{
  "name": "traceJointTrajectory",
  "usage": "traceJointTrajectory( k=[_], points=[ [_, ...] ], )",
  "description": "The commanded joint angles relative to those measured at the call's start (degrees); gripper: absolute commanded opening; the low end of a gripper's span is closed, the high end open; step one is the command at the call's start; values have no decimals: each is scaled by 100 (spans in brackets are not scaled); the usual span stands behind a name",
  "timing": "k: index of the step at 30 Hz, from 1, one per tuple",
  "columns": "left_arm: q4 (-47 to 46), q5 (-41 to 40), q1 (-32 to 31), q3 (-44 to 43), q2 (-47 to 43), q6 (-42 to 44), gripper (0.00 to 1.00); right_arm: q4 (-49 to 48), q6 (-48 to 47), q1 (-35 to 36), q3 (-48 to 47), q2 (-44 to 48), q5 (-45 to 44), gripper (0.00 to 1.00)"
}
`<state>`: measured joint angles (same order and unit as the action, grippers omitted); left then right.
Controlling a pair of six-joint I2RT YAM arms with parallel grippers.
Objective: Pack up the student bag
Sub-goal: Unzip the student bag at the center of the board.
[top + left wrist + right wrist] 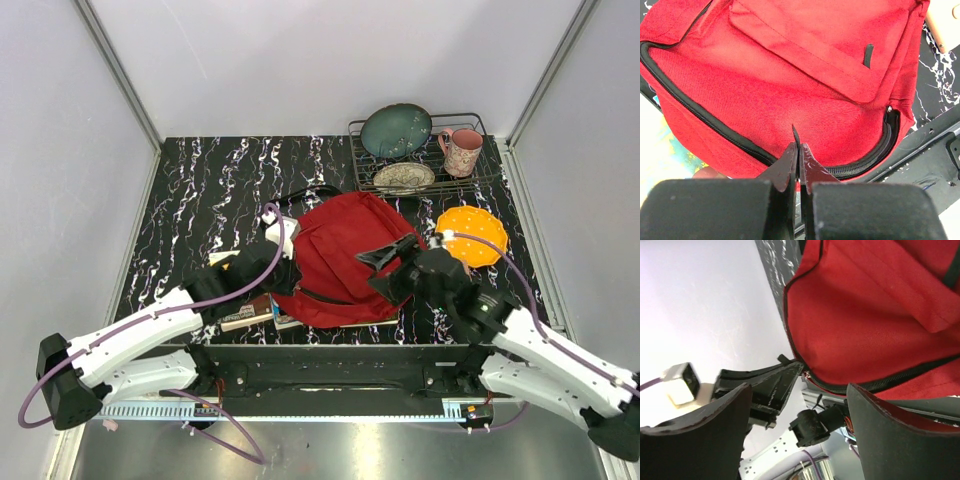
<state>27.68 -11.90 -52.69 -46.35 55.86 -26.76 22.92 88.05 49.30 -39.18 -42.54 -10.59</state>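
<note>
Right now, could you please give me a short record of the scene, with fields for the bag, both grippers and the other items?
bag: student bag, red, lying mid-table
left gripper: shut on black zip pull
right gripper: open, above bag, holding nothing
near bag: books, orange plate
far right: wire rack with pink mug

room: white-panelled enclosure | table (pixel 200 190): black top veined white | back wall (pixel 330 60): plain white, beyond table's far edge | left wall (pixel 50 200), right wall (pixel 600 200): white, flanking table's sides | aluminium posts (pixel 120 75) (pixel 545 75): rising from table's far corners | brushed metal surface (pixel 380 450): below table's near edge | light: even, soft
</note>
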Motion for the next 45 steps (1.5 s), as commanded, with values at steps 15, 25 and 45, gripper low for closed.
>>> traceJointTrajectory(
  k=[15,25,45],
  points=[
    [-298,56,22,-331,136,31,0,-1605,2550,176,-55,-1766,2439,88],
    [-272,-23,30,-463,189,48,0,-2070,3016,431,147,-2345,2439,87],
    [-140,92,22,-357,-84,57,0,-2987,3403,458,973,-2234,1165,0]
  ],
)
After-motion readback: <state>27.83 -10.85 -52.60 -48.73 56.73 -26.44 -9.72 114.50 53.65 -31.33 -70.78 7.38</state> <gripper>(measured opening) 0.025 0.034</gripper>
